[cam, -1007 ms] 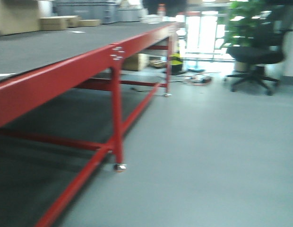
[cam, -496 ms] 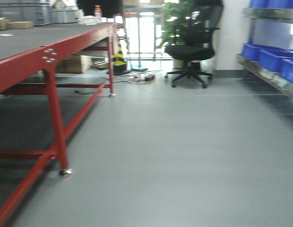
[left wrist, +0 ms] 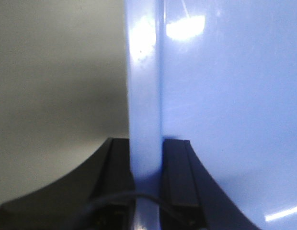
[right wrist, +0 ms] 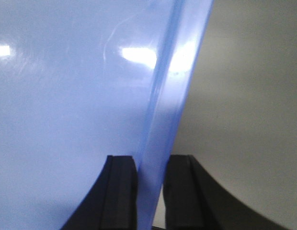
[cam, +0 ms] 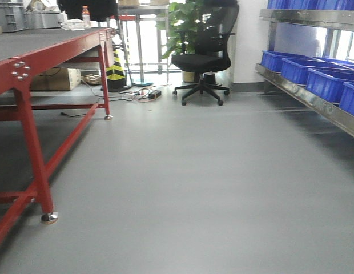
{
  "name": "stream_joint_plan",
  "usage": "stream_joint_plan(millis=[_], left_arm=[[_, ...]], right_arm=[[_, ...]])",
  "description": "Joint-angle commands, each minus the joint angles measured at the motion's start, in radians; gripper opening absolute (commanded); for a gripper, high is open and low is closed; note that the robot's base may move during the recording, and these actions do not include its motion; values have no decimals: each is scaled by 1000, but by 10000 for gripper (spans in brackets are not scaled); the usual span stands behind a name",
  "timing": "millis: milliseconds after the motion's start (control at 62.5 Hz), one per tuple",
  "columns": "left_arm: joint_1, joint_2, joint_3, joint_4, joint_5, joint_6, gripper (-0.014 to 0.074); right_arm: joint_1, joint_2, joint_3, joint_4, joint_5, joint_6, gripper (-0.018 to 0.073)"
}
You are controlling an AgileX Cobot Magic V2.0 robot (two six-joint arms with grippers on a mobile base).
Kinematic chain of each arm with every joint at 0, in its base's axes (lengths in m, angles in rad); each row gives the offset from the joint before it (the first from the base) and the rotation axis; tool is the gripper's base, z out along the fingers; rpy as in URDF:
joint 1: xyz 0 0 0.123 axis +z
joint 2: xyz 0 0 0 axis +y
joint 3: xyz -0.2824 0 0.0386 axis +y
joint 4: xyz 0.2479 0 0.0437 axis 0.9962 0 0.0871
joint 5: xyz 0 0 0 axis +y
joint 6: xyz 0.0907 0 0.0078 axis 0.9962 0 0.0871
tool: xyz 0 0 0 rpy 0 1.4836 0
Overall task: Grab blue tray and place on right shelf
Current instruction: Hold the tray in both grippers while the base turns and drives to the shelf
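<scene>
Red-framed table (cam: pixel 51 54) with a dark mat top runs along the left of the front view, cardboard box (cam: pixel 51 80) under it. Grey floor (cam: pixel 194 182) fills the middle. At the far end: yellow-black cone (cam: pixel 115 71), black office chair (cam: pixel 200 60), green plant (cam: pixel 185 23) behind the chair. Right shelf (cam: pixel 302 96) is the steel rack on the right edge, a row of dark-blue bins (cam: pixel 322 83) sitting on it, well apart from the table.

Left wrist view: left gripper (left wrist: pixel 146 158) clamped on the blue tray (left wrist: pixel 225 96). The rim runs straight up between the two black fingers (left wrist: pixel 175 172), both touching it. Tray surface fills the right half, blurred grey background on the left.

Right wrist view: right gripper (right wrist: pixel 151 165) likewise closed on the tray rim, one finger on each side. The rim leans to the right going up; the tray fills the left half, grey blur on the right.

So the tray is held by both grippers at once, gripped by its rim.
</scene>
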Motion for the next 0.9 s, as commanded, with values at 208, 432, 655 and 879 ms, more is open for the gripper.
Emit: stream_joint_plan(millis=[208, 432, 655, 879], left_arm=[[-5, -35, -33, 36, 81, 14, -48], [-5, -35, -33, 36, 81, 14, -48], [-5, -35, -33, 36, 81, 14, -48], [-5, -35, -33, 36, 81, 14, -48]], right_arm=[[-1, -32, -29, -21, -69, -30, 57], [-1, -32, -29, -21, -68, -30, 57], [-1, -32, -29, -21, -66, -30, 57], [-1, -32, -29, -21, -65, -30, 57]])
